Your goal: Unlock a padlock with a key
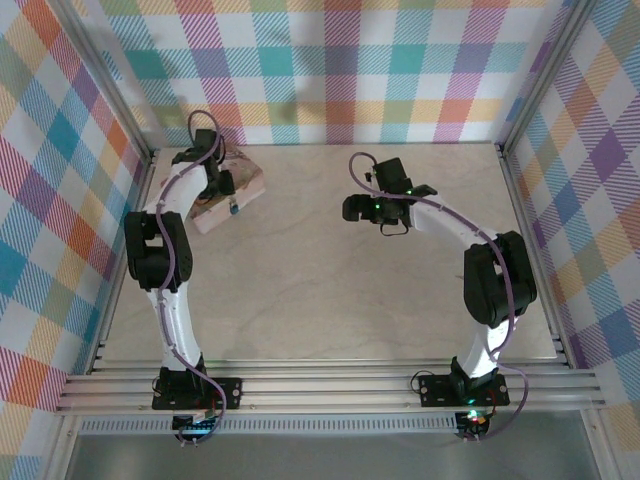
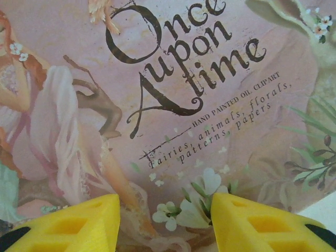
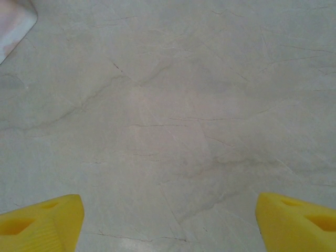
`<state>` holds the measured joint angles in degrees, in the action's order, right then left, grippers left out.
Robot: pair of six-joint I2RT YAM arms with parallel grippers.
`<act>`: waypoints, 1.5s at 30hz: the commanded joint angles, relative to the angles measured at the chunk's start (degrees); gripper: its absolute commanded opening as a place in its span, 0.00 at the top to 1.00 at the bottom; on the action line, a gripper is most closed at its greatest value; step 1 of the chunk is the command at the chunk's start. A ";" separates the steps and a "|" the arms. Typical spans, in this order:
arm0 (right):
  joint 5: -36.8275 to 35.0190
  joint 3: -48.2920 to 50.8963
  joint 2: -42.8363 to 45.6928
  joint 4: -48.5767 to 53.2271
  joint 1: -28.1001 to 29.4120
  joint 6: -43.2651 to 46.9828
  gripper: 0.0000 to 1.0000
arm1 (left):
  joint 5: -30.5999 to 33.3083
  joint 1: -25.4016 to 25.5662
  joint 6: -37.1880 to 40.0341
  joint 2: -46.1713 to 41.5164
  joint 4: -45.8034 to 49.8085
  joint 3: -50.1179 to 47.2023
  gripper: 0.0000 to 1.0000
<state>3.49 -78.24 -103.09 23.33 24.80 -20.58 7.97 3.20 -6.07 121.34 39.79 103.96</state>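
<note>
My left gripper (image 2: 165, 210) hovers open just above the lid of the pink picture-printed tin (image 2: 173, 94). Its yellow fingers (image 2: 79, 226) stand apart over the printed flowers, with nothing between them. In the top view the left gripper (image 1: 215, 182) is over the tin (image 1: 245, 180) at the far left of the table. A tiny bluish piece (image 1: 233, 207) sits at the tin's near edge, too small to tell whether it is the padlock. My right gripper (image 3: 168, 215) is open over bare tabletop, and in the top view this gripper (image 1: 375, 208) sits mid-table. The key is out of view.
The marble-look tabletop (image 1: 340, 290) is bounded by an aluminium frame and plaid walls (image 1: 330, 60). One corner of the tin (image 3: 13, 21) shows at the top left of the right wrist view.
</note>
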 commanded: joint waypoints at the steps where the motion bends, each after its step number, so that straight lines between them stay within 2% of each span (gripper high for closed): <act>1: -1.05 -0.81 0.66 1.88 0.17 -0.34 0.15 | -3.60 4.40 1.49 3.79 6.13 -2.07 0.51; 26: -9.73 7.43 11.46 6.07 0.16 1.55 0.13 | -3.33 26.55 2.27 14.87 13.03 19.84 0.51; 30: -16.08 9.78 15.33 6.35 0.16 -0.99 0.14 | -2.78 29.83 3.47 14.53 12.77 19.83 0.51; 37: -16.92 10.57 18.19 6.76 0.16 -1.60 0.14 | -0.95 35.16 7.40 12.14 11.23 16.68 0.51; 41: -15.17 11.21 17.93 6.96 0.12 -3.52 0.12 | 0.01 36.48 8.44 9.81 9.33 13.01 0.51; 45: -9.78 13.31 17.95 4.88 -1.55 -6.40 0.11 | 0.21 36.57 8.78 5.48 7.07 7.21 0.52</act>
<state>-10.17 -66.54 -85.41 28.58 24.23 -23.83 8.60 39.13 0.73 128.70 42.26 115.63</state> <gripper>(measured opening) 0.886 0.477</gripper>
